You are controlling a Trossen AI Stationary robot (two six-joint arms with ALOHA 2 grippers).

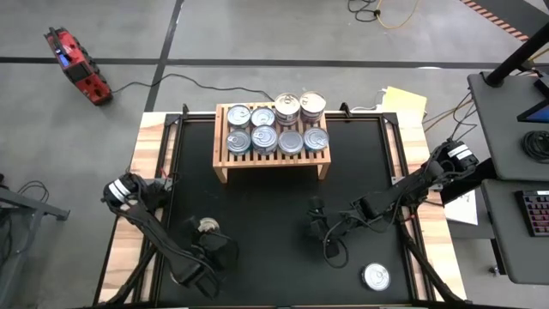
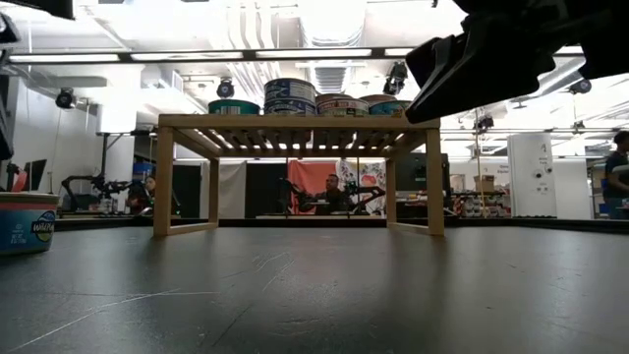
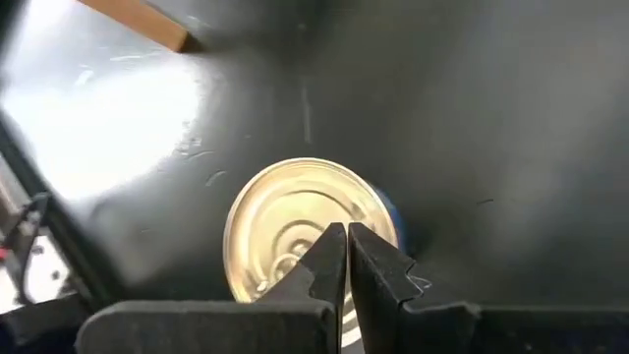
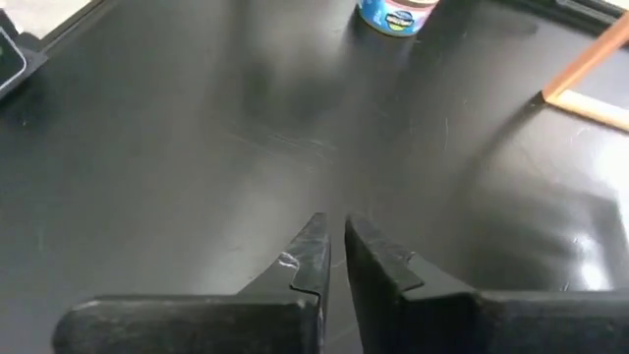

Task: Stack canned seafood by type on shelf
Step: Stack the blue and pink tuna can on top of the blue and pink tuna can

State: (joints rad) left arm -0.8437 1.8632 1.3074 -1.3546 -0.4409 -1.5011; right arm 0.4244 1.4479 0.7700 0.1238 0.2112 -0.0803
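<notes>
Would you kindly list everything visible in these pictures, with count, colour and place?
shelf: one, light wood, slatted, at the far middle of the black table.
cans on the shelf: eight silver-lidded tops visible from above; the two at the back right stand higher.
can by the left gripper: one, gold lid, blue side, near left of the table.
loose can: one, silver lid, near right corner of the table.
red device: one, on the floor, far left.
keyboard: one, dark, on the side desk at right.
left gripper: shut, above the gold-lidded can, not holding it.
right gripper: shut, empty, over bare table.
</notes>
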